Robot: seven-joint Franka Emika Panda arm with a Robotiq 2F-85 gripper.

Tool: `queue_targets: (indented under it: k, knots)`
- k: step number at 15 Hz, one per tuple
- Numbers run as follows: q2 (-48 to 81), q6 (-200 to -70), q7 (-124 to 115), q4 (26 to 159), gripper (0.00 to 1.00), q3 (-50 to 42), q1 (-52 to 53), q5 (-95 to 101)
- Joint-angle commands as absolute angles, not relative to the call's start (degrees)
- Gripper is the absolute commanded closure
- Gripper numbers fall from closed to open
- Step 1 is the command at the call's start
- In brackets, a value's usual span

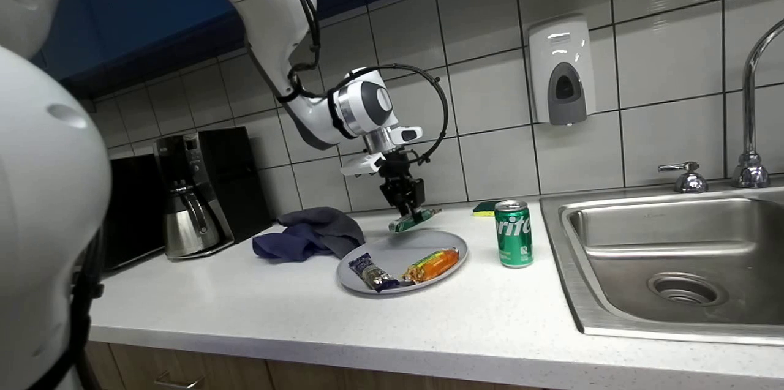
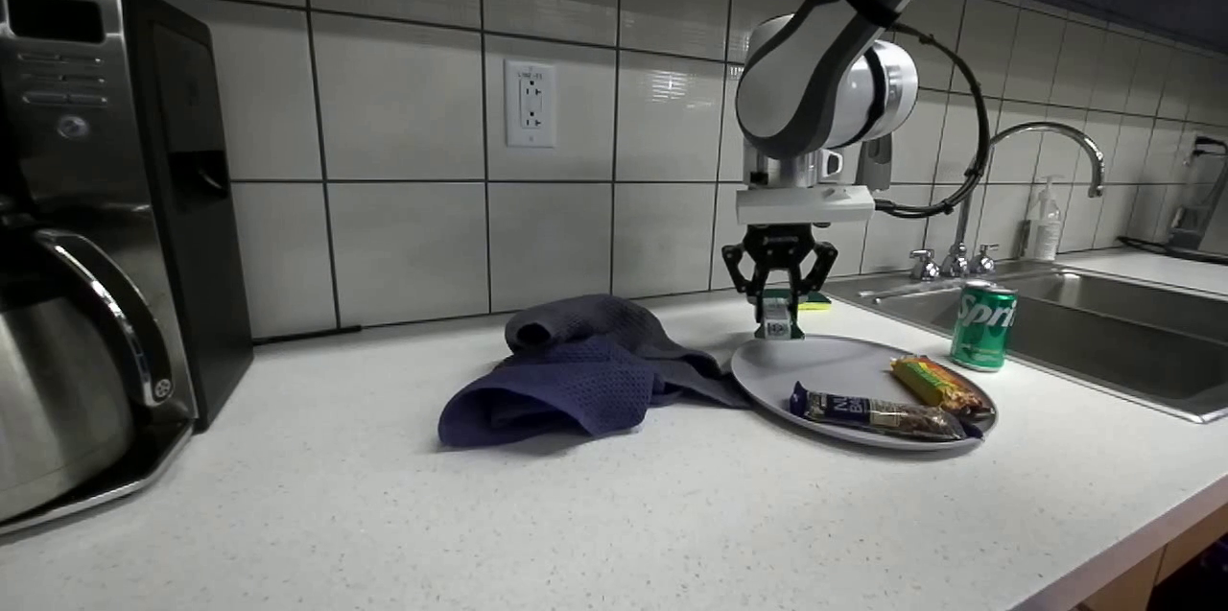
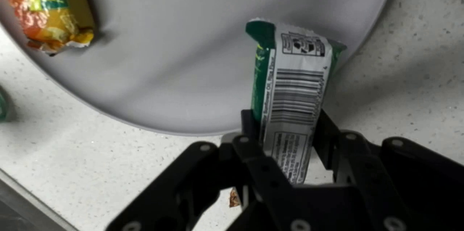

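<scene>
Just above the edge of a round grey plate (image 1: 404,251) on a white counter (image 1: 214,298), a black gripper (image 2: 779,327) grasps a green-and-white wrapped bar (image 3: 297,86) by its sides, while an orange-wrapped bar (image 1: 432,265) and a dark-blue-wrapped bar (image 1: 372,272) lie on the plate, with a crumpled cloth (image 2: 580,376) and a green Sprite can (image 2: 984,328) nearby.

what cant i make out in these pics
Green bar: lower text box too blurred to read, lower end hidden by the pincer, both in the wrist view.
Sponge: partly behind the Sprite can in an exterior view.
Wooden cabinet front: cut off by the bottom edge in an exterior view.
</scene>
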State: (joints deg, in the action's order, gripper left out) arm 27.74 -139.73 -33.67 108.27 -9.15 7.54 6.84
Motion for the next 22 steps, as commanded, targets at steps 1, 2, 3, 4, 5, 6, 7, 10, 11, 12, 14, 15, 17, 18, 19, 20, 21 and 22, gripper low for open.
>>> queue_targets:
  k: [1, 2, 3, 4, 5, 6, 7, 10, 11, 12, 14, 15, 17, 18, 19, 20, 21, 22]
  knots:
    - [23.2, -142.4, -32.8, 115.0, 0.83, -9.3, 8.0, 8.7]
    - [23.0, -142.9, -32.9, 115.8, 0.83, -9.3, 8.0, 8.8]
    - [22.8, -143.3, -32.9, 116.6, 0.83, -9.3, 7.9, 8.9]
    - [22.7, -143.6, -32.8, 117.3, 0.83, -9.2, 7.9, 8.9]
    - [22.7, -143.8, -32.7, 117.9, 0.83, -9.2, 7.9, 8.9]
    - [22.8, -144.0, -32.7, 118.4, 0.83, -9.2, 7.9, 9.0]
    - [22.8, -144.1, -32.6, 118.9, 0.83, -9.2, 8.0, 9.0]
    - [22.6, -145.0, -32.4, 120.0, 0.83, -9.3, 8.2, 9.3]
    - [22.6, -145.0, -32.2, 120.1, 0.73, -9.4, 8.2, 9.5]
    - [22.4, -145.1, -32.2, 120.2, 0.33, -9.5, 8.2, 9.9]
    - [21.8, -144.7, -31.3, 120.4, 0.27, -9.2, 7.9, 9.9]
    - [21.5, -144.6, -30.9, 120.6, 0.19, -9.1, 7.8, 9.9]
    - [20.5, -144.1, -28.5, 121.3, 0.05, -8.3, 7.2, 9.0]
    - [19.9, -144.0, -27.5, 121.7, 0.01, -8.1, 7.0, 8.8]
    - [19.2, -144.0, -26.7, 122.2, 0.0, -8.1, 7.0, 8.8]
    - [18.1, -144.0, -25.9, 123.1, 0.0, -7.9, 6.9, 8.7]
    - [16.9, -144.2, -25.9, 124.3, 0.0, -8.1, 7.2, 9.3]
    - [15.8, -144.2, -25.8, 125.4, 0.0, -8.0, 7.4, 9.5]
